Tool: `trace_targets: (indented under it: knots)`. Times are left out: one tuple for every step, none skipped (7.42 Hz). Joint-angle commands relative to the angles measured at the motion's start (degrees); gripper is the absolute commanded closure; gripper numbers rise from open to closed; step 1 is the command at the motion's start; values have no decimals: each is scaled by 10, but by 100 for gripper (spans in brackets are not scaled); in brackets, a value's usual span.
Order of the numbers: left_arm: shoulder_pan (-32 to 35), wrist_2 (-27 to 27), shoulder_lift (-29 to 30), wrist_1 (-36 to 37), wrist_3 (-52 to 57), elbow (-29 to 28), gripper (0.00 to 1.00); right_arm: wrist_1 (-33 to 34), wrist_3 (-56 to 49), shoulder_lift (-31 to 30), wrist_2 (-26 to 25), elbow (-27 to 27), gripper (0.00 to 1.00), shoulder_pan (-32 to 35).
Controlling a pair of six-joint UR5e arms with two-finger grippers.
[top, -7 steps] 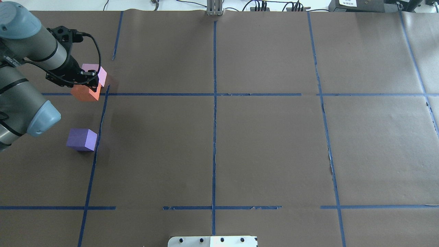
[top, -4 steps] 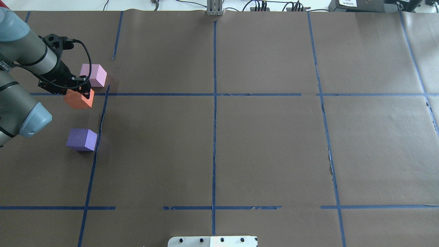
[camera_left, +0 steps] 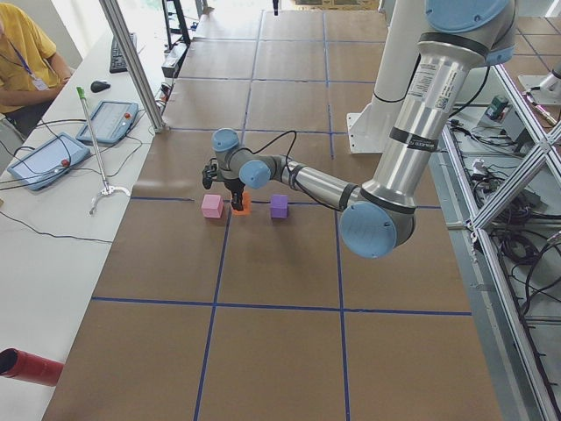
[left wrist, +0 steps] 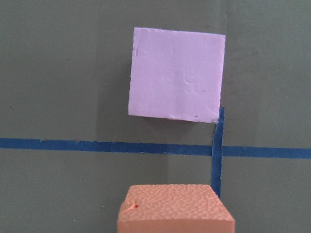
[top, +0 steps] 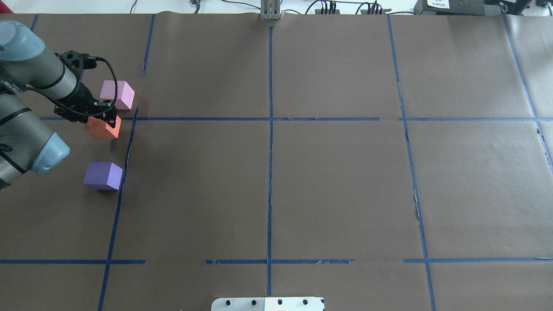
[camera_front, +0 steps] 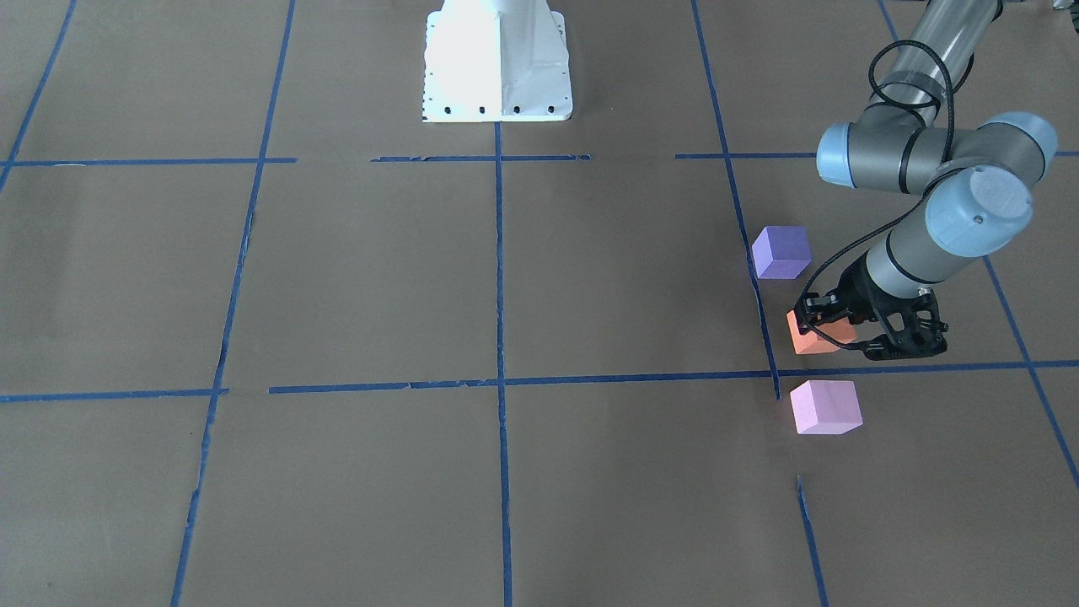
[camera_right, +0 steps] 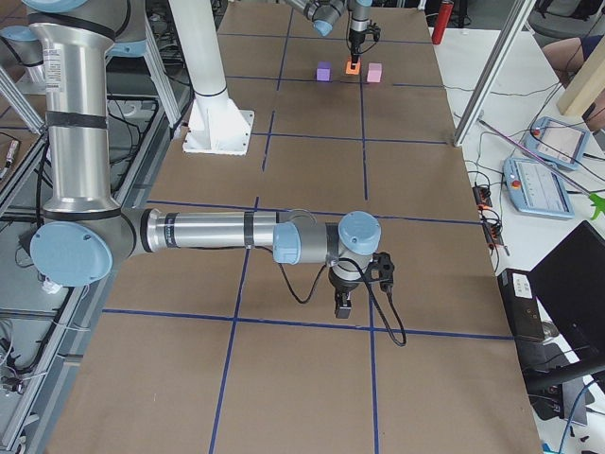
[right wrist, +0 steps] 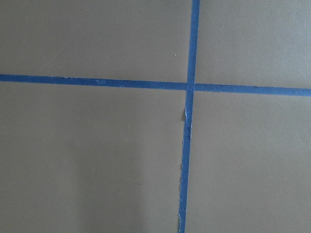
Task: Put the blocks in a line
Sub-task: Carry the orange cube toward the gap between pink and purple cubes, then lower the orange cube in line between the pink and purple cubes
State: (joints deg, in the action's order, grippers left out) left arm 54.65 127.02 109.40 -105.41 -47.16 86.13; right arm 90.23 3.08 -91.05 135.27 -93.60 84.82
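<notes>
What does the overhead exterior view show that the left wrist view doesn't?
Only the overhead view shows the violet-blue block, the left arm with its left tool holding the orange block, and the wider taped grid. Only the left wrist view shows the orange block's grainy surface up close and the pink block as a flat square. Both show the pink and orange blocks, apart, with a blue tape line between them.

L gripper (top: pixel 110 120) w/ orange block (top: pixel 99 130) – moved off pink block (top: pixel 117 94).
</notes>
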Motion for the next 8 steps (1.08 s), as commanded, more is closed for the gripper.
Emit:
trace_targets:
  knots:
    - [-9, 2, 0, -19, -2, -14, 77, 0, 0, 0, 0, 0, 0, 0]
    - [-15, 2, 0, -21, -2, -15, 77, 0, 0, 0, 0, 0, 0, 0]
    - [-19, 2, 0, -27, -4, -16, 77, 0, 0, 0, 0, 0, 0, 0]
    - [-20, 2, 1, -28, -5, -16, 77, -1, 0, 0, 0, 0, 0, 0]
    - [-20, 1, 1, -28, -5, -19, 77, -1, 0, 0, 0, 0, 0, 0]
    - [-20, 1, 1, -28, -5, -20, 76, -1, 0, 0, 0, 0, 0, 0]
    - [-20, 1, 2, -28, -5, -20, 72, 0, 0, 0, 0, 0, 0, 0]
    - [-23, 1, 2, -29, -5, -24, 57, 0, 0, 0, 0, 0, 0, 0]
